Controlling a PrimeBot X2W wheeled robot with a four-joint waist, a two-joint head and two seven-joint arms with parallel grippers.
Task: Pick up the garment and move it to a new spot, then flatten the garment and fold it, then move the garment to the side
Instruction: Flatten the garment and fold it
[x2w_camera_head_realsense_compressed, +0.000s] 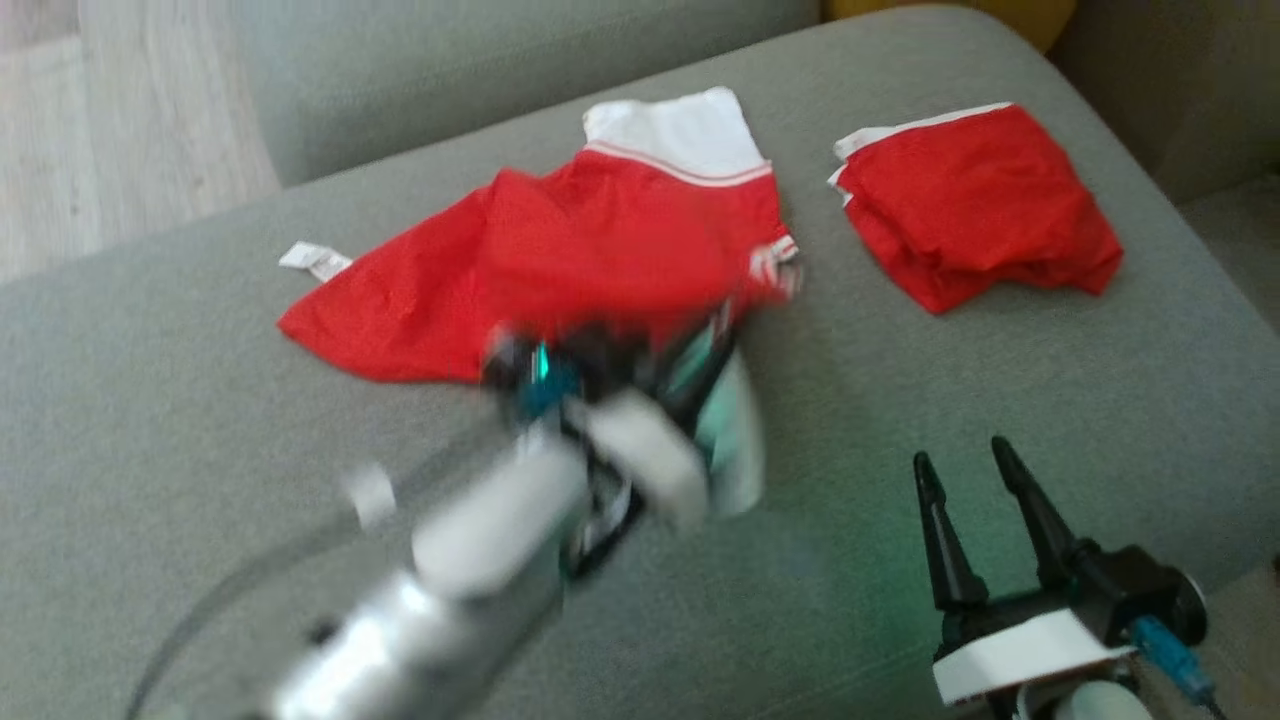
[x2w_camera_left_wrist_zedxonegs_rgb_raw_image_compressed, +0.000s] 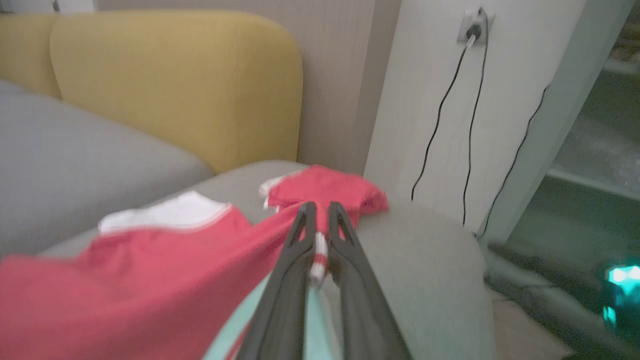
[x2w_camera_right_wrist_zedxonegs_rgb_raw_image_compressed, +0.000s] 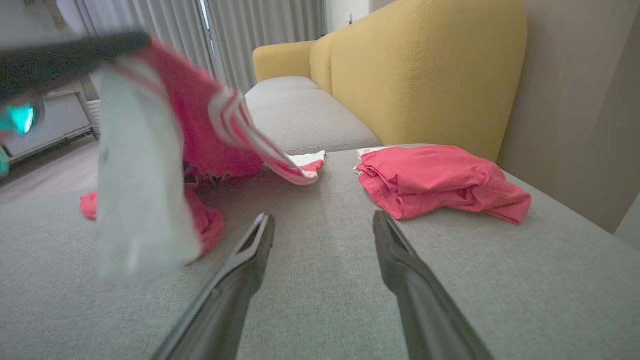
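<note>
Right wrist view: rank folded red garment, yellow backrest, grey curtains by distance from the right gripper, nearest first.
1. The folded red garment, lying on the grey cushion just ahead and to the right of the right gripper.
2. The yellow backrest, behind that garment, upper right.
3. The grey curtains, far back at the top, beyond the sofa.

Two red garments (x2w_camera_head_realsense_compressed: 560, 260) (x2w_camera_head_realsense_compressed: 975, 210), two claws (x2w_camera_left_wrist_zedxonegs_rgb_raw_image_compressed: 320, 207) (x2w_camera_head_realsense_compressed: 960, 455), one grey cushion (x2w_camera_head_realsense_compressed: 200, 430), one yellow sofa (x2w_camera_right_wrist_zedxonegs_rgb_raw_image_compressed: 425, 75).

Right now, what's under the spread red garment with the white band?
Grey fabric sofa cushion shows around the red garment with the white band and beneath the striped corner held up by the left claw. Anything under its flat part is covered.
</note>
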